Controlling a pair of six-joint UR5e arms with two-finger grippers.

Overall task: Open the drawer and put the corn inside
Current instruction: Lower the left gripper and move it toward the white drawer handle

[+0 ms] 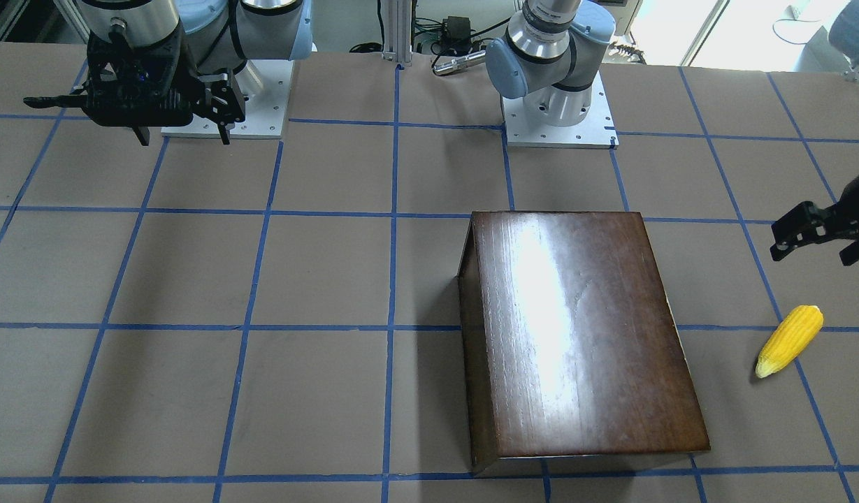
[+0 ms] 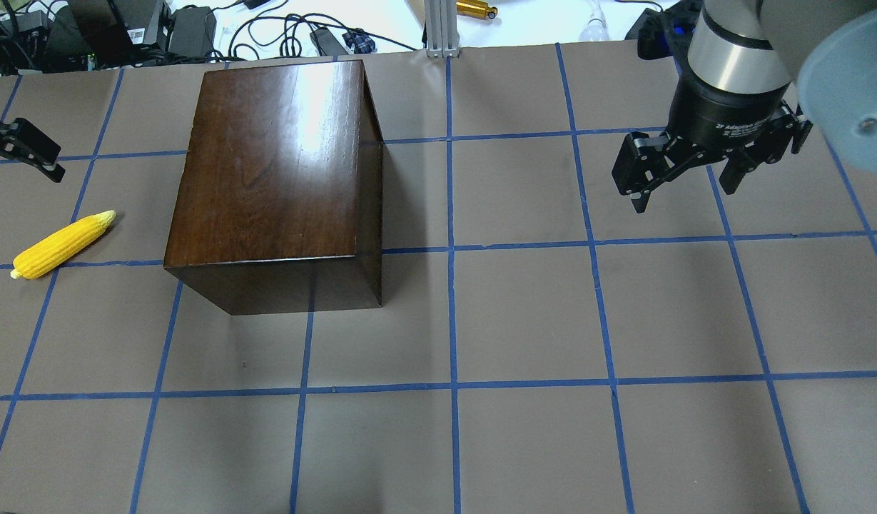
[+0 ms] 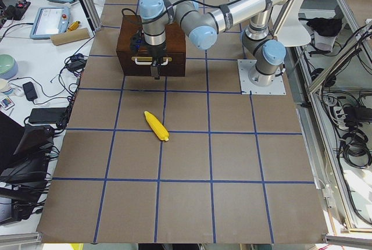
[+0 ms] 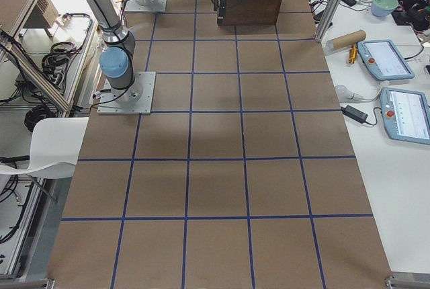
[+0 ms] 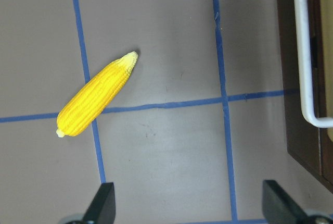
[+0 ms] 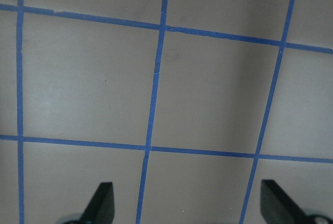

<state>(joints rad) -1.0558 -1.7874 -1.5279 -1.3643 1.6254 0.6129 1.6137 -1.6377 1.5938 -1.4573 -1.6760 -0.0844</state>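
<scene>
The dark glossy box (image 2: pixel 274 178) stands left of the table's middle. Its drawer is shut, and the dark front panel with a white handle (image 5: pixel 306 52) faces the robot's left, as the exterior left view also shows (image 3: pixel 151 60). The yellow corn (image 2: pixel 63 243) lies on the table beside that front; it also shows in the front view (image 1: pixel 790 340) and the left wrist view (image 5: pixel 97 94). My left gripper (image 2: pixel 21 171) is open and empty, hovering between the corn and the drawer front (image 5: pixel 190 206). My right gripper (image 2: pixel 684 193) is open and empty, high over the table's right side (image 6: pixel 188 203).
The table is brown with a blue tape grid (image 2: pixel 452 250). Both arm bases (image 1: pixel 558 112) stand at the robot's edge. Cables and power bricks (image 2: pixel 188 28) lie past the far edge, and an aluminium post (image 2: pixel 438 28) stands there.
</scene>
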